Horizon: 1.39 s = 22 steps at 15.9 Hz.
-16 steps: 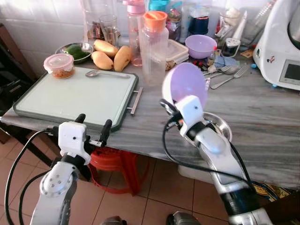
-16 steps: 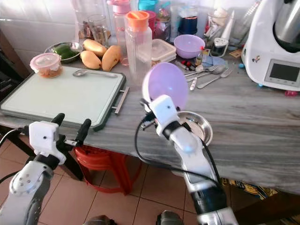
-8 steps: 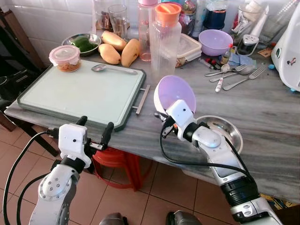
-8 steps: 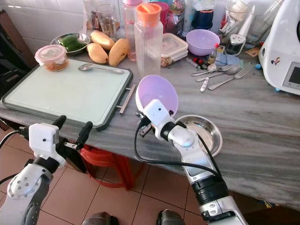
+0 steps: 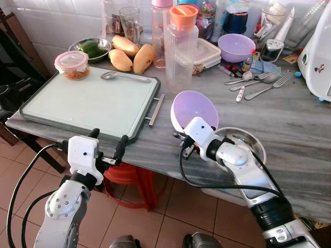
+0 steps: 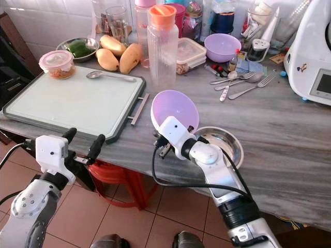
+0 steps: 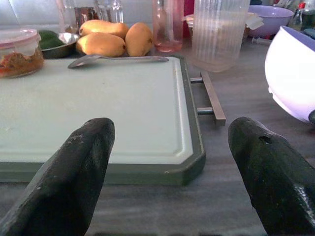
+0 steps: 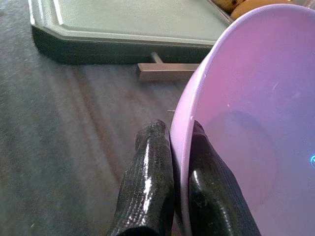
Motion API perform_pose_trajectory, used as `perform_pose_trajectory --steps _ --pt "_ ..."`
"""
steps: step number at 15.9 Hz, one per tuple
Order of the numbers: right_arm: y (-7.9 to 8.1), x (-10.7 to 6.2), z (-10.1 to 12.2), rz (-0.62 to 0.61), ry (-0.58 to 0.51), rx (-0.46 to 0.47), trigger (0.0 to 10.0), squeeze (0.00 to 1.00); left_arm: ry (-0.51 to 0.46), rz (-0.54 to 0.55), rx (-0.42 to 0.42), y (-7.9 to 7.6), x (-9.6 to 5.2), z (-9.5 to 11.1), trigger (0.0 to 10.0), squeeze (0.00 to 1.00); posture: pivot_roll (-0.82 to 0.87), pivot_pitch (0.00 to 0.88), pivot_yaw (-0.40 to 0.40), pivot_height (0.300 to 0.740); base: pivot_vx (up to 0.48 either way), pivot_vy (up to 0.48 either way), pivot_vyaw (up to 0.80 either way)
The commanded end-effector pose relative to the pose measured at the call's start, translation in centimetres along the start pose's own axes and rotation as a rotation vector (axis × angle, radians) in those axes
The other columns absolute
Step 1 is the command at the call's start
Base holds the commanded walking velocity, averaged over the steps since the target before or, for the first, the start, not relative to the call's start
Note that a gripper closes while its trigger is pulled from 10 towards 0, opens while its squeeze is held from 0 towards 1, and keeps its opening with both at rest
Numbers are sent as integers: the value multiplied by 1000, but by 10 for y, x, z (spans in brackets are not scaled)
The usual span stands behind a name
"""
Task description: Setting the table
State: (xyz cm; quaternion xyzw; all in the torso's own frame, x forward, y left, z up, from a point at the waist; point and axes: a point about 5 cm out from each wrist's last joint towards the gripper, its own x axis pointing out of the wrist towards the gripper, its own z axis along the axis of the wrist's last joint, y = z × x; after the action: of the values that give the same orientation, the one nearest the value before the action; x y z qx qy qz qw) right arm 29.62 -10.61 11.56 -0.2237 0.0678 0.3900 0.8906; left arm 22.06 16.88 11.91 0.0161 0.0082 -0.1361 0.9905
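The right gripper (image 8: 170, 172) had its two black fingers pinched tight on the rim of the purple bowl (image 5: 194, 108), one finger inside and one outside. The bowl hung tilted just above the grey counter (image 5: 289, 129), between the tray's handle (image 5: 155, 109) and a steel dish (image 5: 243, 142) that sat right beside the arm.

That thin hold on the rim looked risky to me. A smooth plastic bowl held by its edge could swing or slip out, and if it came down at that tilt it might rock or roll toward the counter's near edge and onto the tiled floor (image 5: 170, 217). The arm's elbow was close over the steel dish, too, and a careless move could nudge it.

The left gripper (image 5: 107, 150) waited with its fingers spread wide, in front of the pale green tray (image 5: 88, 103) and holding nothing.

The counter was crowded at the back: mangoes (image 5: 129, 54), a tall jug with an orange lid (image 5: 181, 46), a second purple bowl (image 5: 236, 47), forks and spoons (image 5: 253, 85), a small tub (image 5: 72, 64), all against a white tiled wall.
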Motion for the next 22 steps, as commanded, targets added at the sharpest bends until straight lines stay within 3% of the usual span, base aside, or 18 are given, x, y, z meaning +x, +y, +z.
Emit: perform_pose_trajectory --steps 1,3,5,6,22 --pt "2 -2 5 19 -3 -23 10000 0 6 -19 -4 -2 1 1 10000 0 72 60 39 740 0 0 0" --pt "1 -4 2 15 14 -25 10000 0 15 -27 -12 -3 2 0 10000 0 70 59 39 740 0 0 0" --pt "0 -5 0 10 27 -19 10000 737 21 -33 -17 -4 3 -1 10000 0 70 58 42 740 0 0 0" --pt "-2 -5 0 0 33 -16 10000 1000 27 -36 -20 -4 3 -1 10000 0 70 58 43 740 0 0 0" --pt "-18 -8 15 -87 13 -73 10000 1000 39 -61 -29 -8 9 -3 10000 0 61 39 47 740 0 0 0"
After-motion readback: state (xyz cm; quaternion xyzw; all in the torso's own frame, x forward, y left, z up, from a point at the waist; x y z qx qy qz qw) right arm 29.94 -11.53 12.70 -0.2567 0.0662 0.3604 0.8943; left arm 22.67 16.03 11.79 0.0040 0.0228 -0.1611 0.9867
